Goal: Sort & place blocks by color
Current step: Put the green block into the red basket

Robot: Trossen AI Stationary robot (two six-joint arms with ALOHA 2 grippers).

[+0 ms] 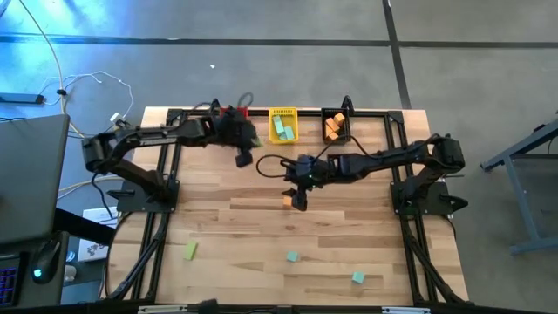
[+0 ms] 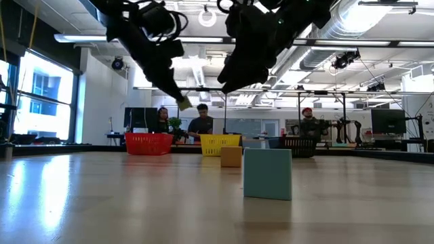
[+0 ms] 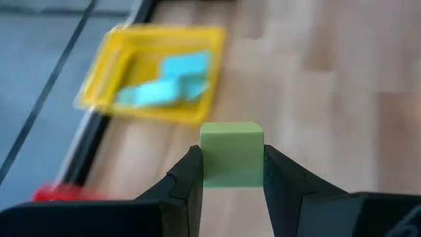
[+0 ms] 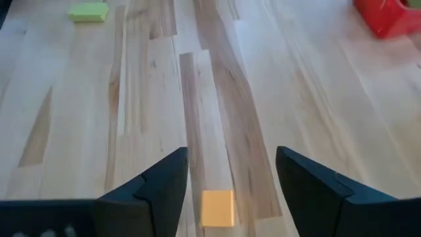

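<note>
right wrist view: right pincer (image 4: 230, 191) wide, straddling orange block (image 4: 217, 208); lower squarely, then close. left pincer (image 3: 231, 174) holding green block (image 3: 231, 153).

Green cube (image 3: 231, 155) gripped aloft; orange cube (image 4: 217, 208) flat on wood; some teal blocks (image 1: 282, 129) binned.

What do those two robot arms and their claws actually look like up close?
Both arms are black, jointed and slender, bolted on black bases at the table's sides, with dark cables looping along them. The left claw and right claw each end in two matte black, wedge-shaped fingers with angular faces. No markings are visible.
</note>
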